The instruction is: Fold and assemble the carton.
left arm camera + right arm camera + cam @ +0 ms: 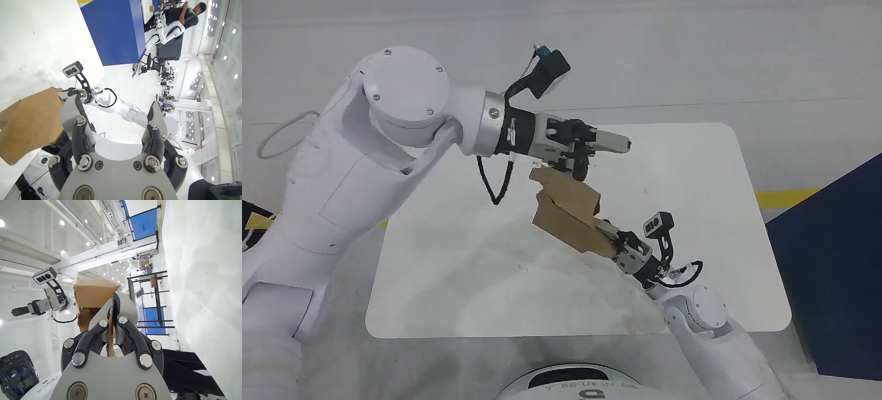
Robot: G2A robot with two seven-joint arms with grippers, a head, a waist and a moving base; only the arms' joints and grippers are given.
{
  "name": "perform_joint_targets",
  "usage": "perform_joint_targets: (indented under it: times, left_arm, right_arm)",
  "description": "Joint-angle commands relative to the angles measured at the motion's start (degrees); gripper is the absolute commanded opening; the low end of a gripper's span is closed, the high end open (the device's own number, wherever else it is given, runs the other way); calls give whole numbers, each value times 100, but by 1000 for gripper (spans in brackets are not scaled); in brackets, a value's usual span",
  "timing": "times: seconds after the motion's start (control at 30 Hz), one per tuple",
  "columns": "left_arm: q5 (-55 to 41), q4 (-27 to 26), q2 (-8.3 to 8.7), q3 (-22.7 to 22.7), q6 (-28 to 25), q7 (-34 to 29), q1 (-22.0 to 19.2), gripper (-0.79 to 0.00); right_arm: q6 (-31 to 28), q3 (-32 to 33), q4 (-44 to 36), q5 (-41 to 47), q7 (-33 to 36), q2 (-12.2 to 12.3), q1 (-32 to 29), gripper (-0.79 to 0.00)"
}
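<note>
**Right gripper holds carton at mid-table**

The partly folded brown cardboard carton (567,210) is at the centre of the top view, over the white table (472,290). The right gripper (614,243) comes in from the lower right, its jaws clamped on an edge of the carton. The left gripper (610,143) is just above the carton in the frame, near its upper flap, with its jaws spread wide.

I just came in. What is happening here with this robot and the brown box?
The robot is partway through assembling a brown cardboard carton over the white table. Its right pincer is shut on one edge of the carton and holds it partly opened. The left pincer is open close beside the carton and grips nothing. The flaps are not yet folded shut.
</note>
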Motion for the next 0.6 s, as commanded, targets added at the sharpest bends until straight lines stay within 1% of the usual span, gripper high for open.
perform_joint_targets:
  times: [0.0,0.1,0.17,0.23,0.37,0.47,0.57]
  left_arm:
    - [146,-227,107,-266,95,-107,179,-49]
    - [196,-436,247,-678,143,-165,517,-37]
    - [131,-531,329,-971,127,-147,805,-40]
    - [-5,-611,400,-1268,70,-115,1122,-55]
    - [-309,-743,516,-1857,-105,7,1743,-77]
    - [-621,-810,580,-2296,-274,96,2187,-83]
    - [-849,-875,632,-2688,-437,176,2595,-89]
  right_arm:
    - [0,0,0,0,-1,0,0,-785]
    - [17,-6,-5,34,-21,-3,5,-785]
    - [9,-23,18,521,274,-17,26,-785]
    - [-29,68,229,1311,833,-23,72,-785]
    - [93,229,815,2938,2192,-51,215,-785]
    - [181,270,1205,3829,3029,-95,336,-785]
    - [273,287,1588,4948,3761,-176,391,-785]
